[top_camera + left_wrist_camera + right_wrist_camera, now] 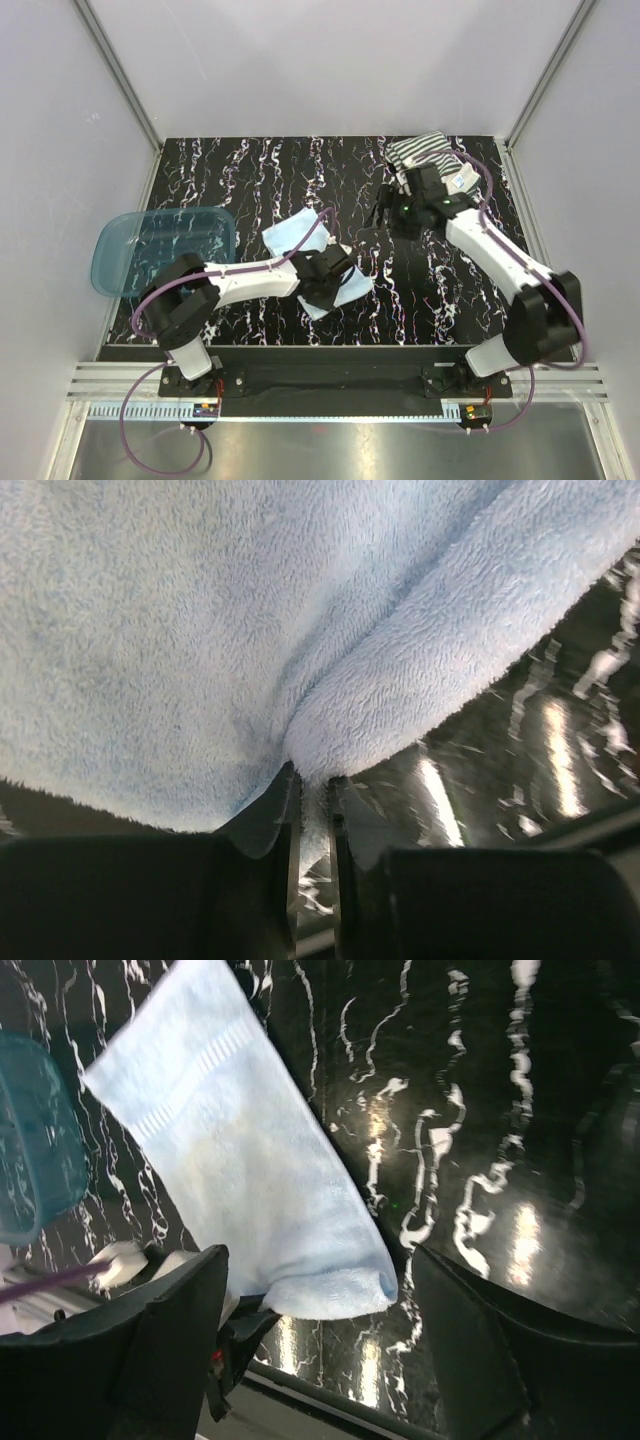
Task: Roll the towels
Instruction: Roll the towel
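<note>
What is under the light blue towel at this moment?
The black marbled table shows beside the light blue towel, which lies on it. The left fingers pinch a fold at its edge. Anything beneath the cloth itself is covered.

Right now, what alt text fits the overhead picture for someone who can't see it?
From above: the left gripper pinches a blue towel at the middle of a black marbled table. The right gripper is open near a striped towel at the far right; a blue tub sits left.
</note>
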You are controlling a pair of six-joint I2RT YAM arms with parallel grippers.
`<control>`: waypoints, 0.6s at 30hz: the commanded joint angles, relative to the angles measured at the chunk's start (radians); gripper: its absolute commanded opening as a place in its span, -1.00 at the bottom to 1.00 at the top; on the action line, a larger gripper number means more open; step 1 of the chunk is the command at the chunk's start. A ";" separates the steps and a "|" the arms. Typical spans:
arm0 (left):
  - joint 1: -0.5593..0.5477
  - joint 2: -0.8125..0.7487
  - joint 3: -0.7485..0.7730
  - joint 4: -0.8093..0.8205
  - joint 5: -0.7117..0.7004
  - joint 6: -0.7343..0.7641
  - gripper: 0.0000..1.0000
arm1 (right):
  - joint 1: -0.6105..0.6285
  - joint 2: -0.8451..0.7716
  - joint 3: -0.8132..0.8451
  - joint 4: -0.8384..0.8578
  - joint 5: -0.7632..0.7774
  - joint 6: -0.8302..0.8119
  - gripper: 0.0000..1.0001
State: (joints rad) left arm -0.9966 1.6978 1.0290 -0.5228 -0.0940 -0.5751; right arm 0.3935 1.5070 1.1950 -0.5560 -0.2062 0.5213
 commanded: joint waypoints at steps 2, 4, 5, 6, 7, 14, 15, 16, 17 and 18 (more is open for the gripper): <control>-0.004 0.010 0.033 0.046 0.252 -0.124 -1.00 | -0.010 -0.189 0.018 -0.169 0.140 -0.004 0.66; -0.002 0.008 0.019 0.123 0.342 -0.175 -1.00 | -0.010 -0.258 0.002 -0.186 0.134 0.014 0.68; 0.001 0.010 0.016 0.147 0.370 -0.192 -1.00 | -0.008 -0.278 -0.015 -0.199 0.126 0.028 0.68; 0.003 0.016 0.014 0.191 0.422 -0.207 -1.00 | -0.010 -0.298 -0.026 -0.206 0.119 0.032 0.68; 0.006 0.016 0.010 0.220 0.454 -0.236 -1.00 | -0.010 -0.335 -0.041 -0.211 0.101 0.039 0.68; 0.119 -0.007 -0.110 0.473 0.680 -0.407 -1.00 | -0.008 -0.517 -0.259 -0.102 -0.110 0.140 0.66; 0.134 -0.009 -0.125 0.510 0.710 -0.419 -1.00 | -0.010 -0.539 -0.282 -0.088 -0.116 0.152 0.66; 0.148 -0.009 -0.141 0.512 0.718 -0.427 -1.00 | -0.010 -0.571 -0.305 -0.075 -0.117 0.163 0.64; 0.171 -0.007 -0.155 0.511 0.718 -0.424 -1.00 | -0.010 -0.585 -0.330 -0.047 -0.117 0.183 0.62; 0.180 -0.001 -0.164 0.508 0.727 -0.421 -1.00 | -0.010 -0.593 -0.371 -0.035 -0.119 0.190 0.56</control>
State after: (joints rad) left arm -0.8551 1.7111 0.8940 -0.1158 0.5182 -0.9352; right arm 0.3843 0.9627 0.8795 -0.6788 -0.2649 0.6453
